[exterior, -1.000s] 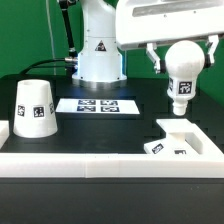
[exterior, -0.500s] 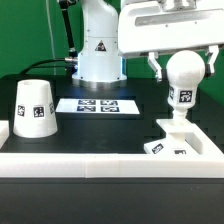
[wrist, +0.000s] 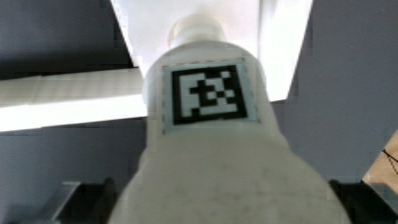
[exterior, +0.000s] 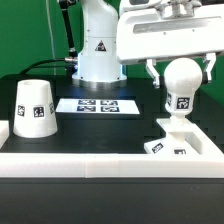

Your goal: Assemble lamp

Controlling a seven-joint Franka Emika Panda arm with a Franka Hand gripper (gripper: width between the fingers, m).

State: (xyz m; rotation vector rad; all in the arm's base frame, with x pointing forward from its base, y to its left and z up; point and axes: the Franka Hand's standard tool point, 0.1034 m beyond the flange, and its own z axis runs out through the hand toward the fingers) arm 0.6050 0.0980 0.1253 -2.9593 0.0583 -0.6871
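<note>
Black table [exterior: 110, 125] before a green backdrop. A white border rail [exterior: 90, 163] runs along its near edge, and the marker board [exterior: 98, 105] lies toward the far edge, in front of the arm's pedestal [exterior: 98, 55]. The shade [exterior: 34, 108] stands mouth-down, well apart, near the edge at the exterior view's left. The base [exterior: 188, 136] lies by the near corner at the exterior view's right, just behind the rail.

The gripper [exterior: 180, 74] is closed on the bulb [exterior: 182, 90], one finger on either side of the ball, and holds it upright over the base, stem down. The stem's foot meets the base's top, but whether it is seated cannot be told.

Handling, as judged: the bulb is probably light, rigid plastic. Its smooth round ball may pivot or slip between flat fingers, so the widest part of the ball is the soundest hold. The narrow stem likely tolerates little sideways load. The shade's tapered wall would tend to slide out of a pinch.
</note>
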